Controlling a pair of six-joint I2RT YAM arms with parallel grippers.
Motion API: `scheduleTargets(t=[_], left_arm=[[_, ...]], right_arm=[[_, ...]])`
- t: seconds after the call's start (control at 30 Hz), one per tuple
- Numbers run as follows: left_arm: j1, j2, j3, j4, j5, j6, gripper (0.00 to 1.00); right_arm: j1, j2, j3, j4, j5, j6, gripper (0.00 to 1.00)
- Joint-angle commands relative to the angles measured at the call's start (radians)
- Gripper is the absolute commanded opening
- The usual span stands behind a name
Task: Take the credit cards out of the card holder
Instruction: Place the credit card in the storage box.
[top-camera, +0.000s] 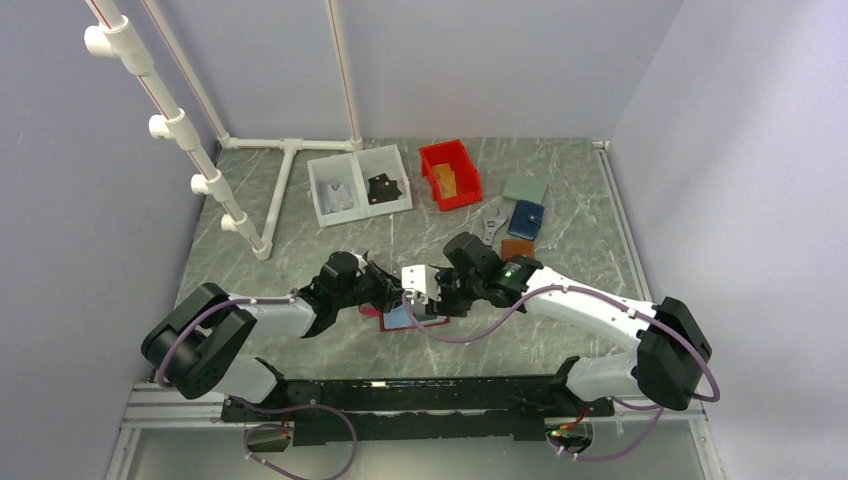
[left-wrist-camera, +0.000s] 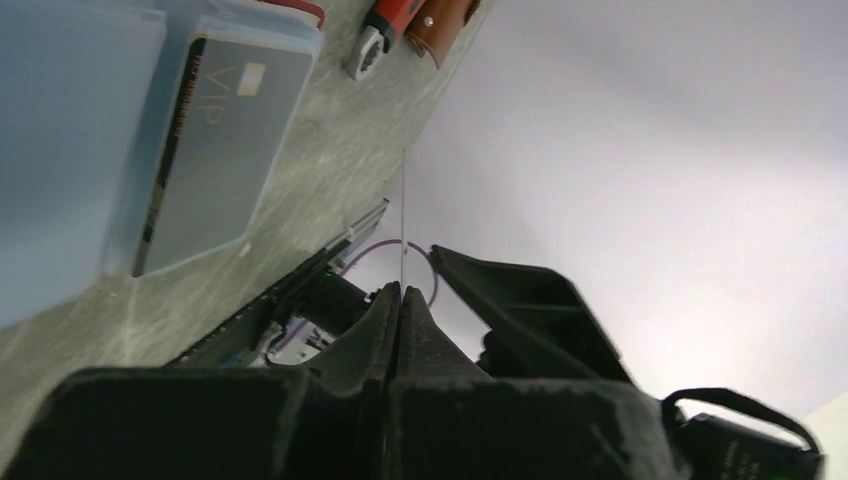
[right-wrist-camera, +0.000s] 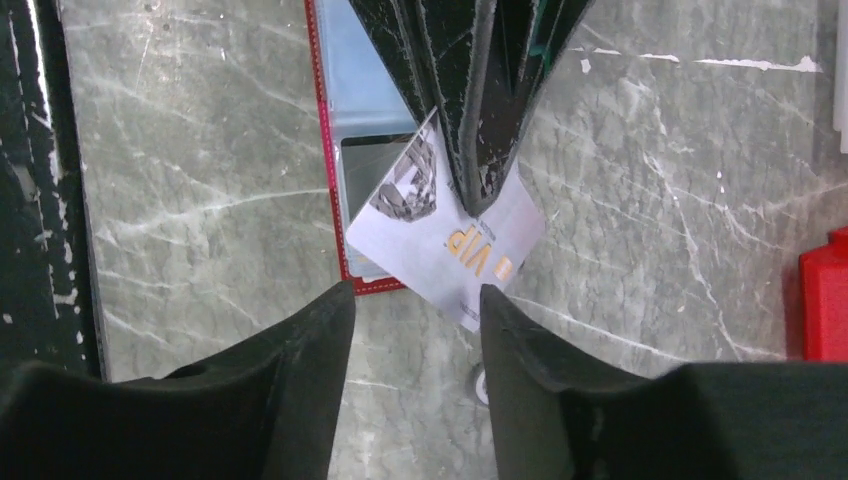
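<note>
Grey marble table (top-camera: 570, 210) runs between lilac walls, with open stone to the left of the arms. A white tray (top-camera: 358, 187), a red bin (top-camera: 450, 173) and small wallets (top-camera: 526, 218) crowd the far side. Both arms meet mid-table and cover most of the holder (top-camera: 397, 319), which lies open and flat; from above only a red-and-blue corner shows. The right wrist view shows the holder's red edge and the left gripper (right-wrist-camera: 476, 195) pinching a pale VIP card (right-wrist-camera: 455, 245), tilted across that edge. Whether the card touches the holder cannot be told. The right gripper (right-wrist-camera: 415, 300) hangs with fingers spread just short of the card, gripping nothing. Both wrist views show a second, grey card (left-wrist-camera: 215, 135) seated in a pocket; in the left one the pinched card is a thin edge-on line.
</note>
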Motion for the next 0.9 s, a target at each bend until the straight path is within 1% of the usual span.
scheduleTargets(t=[0.0, 0.07, 0.17, 0.23, 0.33, 0.4, 0.47, 0.57, 0.7, 0.8, 0.87], left_arm=[[0.001, -0.034, -0.033, 0.072, -0.046, 0.108, 0.00], [0.003, -0.067, -0.044, 0.038, -0.086, 0.191, 0.00], [0.005, -0.137, -0.046, -0.031, -0.138, 0.351, 0.00], [0.005, -0.194, -0.028, -0.124, -0.161, 0.539, 0.00], [0.005, -0.282, 0.029, -0.314, -0.188, 0.799, 0.00], [0.005, -0.334, 0.046, -0.383, -0.217, 0.923, 0.00], [0.008, -0.388, 0.041, -0.407, -0.243, 1.021, 0.00], [0.012, -0.475, 0.018, -0.413, -0.310, 1.122, 0.00], [0.035, -0.588, -0.016, -0.426, -0.415, 1.207, 0.00], [0.074, -0.645, -0.019, -0.435, -0.461, 1.247, 0.00], [0.105, -0.649, -0.004, -0.452, -0.486, 1.268, 0.00]], right_arm=[[-0.039, -0.008, 0.055, -0.028, -0.088, 0.020, 0.57], [-0.070, -0.022, 0.060, -0.038, -0.118, 0.028, 0.62], [-0.115, -0.039, 0.069, -0.058, -0.174, 0.038, 0.65], [-0.140, -0.048, 0.073, -0.066, -0.198, 0.040, 0.66], [-0.154, -0.058, 0.072, -0.066, -0.199, 0.041, 0.66], [-0.156, -0.060, 0.072, -0.067, -0.197, 0.042, 0.66], [-0.156, -0.060, 0.072, -0.066, -0.194, 0.041, 0.66], [-0.156, -0.060, 0.072, -0.065, -0.185, 0.044, 0.67], [-0.157, -0.063, 0.069, -0.063, -0.176, 0.042, 0.67], [-0.157, -0.063, 0.068, -0.060, -0.172, 0.045, 0.67], [-0.157, -0.059, 0.069, -0.059, -0.166, 0.047, 0.67]])
